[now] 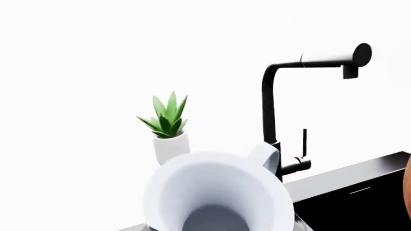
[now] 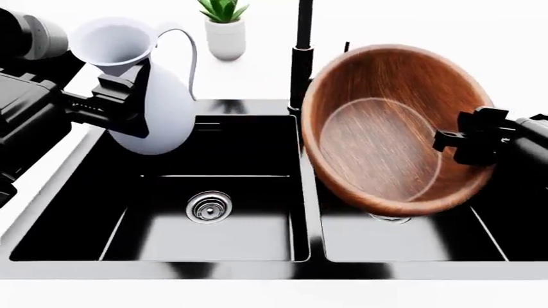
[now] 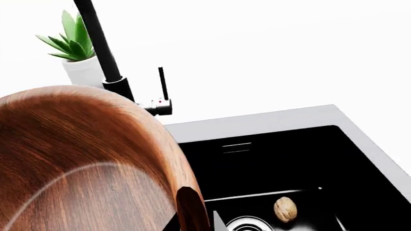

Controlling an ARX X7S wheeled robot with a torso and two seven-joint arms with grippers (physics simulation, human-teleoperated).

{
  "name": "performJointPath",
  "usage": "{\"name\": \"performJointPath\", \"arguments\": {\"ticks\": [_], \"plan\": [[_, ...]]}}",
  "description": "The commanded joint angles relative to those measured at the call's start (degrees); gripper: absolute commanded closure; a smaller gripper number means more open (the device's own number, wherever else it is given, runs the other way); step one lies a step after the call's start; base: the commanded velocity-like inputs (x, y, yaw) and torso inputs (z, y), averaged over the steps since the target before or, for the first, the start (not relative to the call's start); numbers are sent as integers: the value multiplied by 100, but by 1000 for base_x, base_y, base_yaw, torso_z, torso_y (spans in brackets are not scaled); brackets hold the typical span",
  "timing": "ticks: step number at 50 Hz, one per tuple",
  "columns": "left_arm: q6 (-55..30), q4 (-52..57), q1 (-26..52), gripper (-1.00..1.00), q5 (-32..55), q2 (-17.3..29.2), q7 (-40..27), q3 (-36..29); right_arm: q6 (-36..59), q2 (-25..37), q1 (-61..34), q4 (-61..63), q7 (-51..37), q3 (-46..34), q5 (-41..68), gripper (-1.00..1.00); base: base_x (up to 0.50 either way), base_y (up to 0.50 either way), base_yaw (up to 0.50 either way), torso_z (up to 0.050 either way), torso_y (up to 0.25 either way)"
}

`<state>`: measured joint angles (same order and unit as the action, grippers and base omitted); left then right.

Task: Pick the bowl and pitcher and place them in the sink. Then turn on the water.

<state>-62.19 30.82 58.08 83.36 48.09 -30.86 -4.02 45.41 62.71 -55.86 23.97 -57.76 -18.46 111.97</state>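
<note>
The white pitcher (image 2: 163,106) hangs upright above the left basin of the black sink (image 2: 308,212), with my left gripper (image 2: 128,102) shut on its side below the flared mouth. In the left wrist view its mouth (image 1: 218,192) and handle show; the fingers are hidden. The large wooden bowl (image 2: 385,128) is tilted on edge over the right basin, and my right gripper (image 2: 452,140) is shut on its rim. That rim (image 3: 192,211) runs between the fingers in the right wrist view. The black faucet (image 2: 303,58) stands behind the divider, its thin lever (image 3: 162,84) upright. No water runs.
A white pot with a green plant (image 2: 225,29) stands on the counter behind the sink, left of the faucet. A small tan nut (image 3: 285,209) lies in the right basin beside its steel drain (image 3: 247,225). The left basin's drain (image 2: 208,207) is uncovered.
</note>
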Motion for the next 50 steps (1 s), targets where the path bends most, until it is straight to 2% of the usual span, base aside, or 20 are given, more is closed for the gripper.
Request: {"name": "performJointPath", "arguments": {"ticks": [1, 27, 50], "plan": [[61, -23, 9, 100, -27, 12, -30, 27, 6, -16, -58, -15, -30, 29, -59, 100, 1, -500, 0, 0, 0], [115, -50, 4, 100, -71, 44, -13, -4, 48, 4, -111, -85, -43, -4, -81, 100, 0, -32, 0, 0, 1], [169, -33, -52, 100, -88, 74, 9, -23, 4, 35, -42, -24, -6, 32, -100, 100, 342, 0, 0, 0, 1]]}}
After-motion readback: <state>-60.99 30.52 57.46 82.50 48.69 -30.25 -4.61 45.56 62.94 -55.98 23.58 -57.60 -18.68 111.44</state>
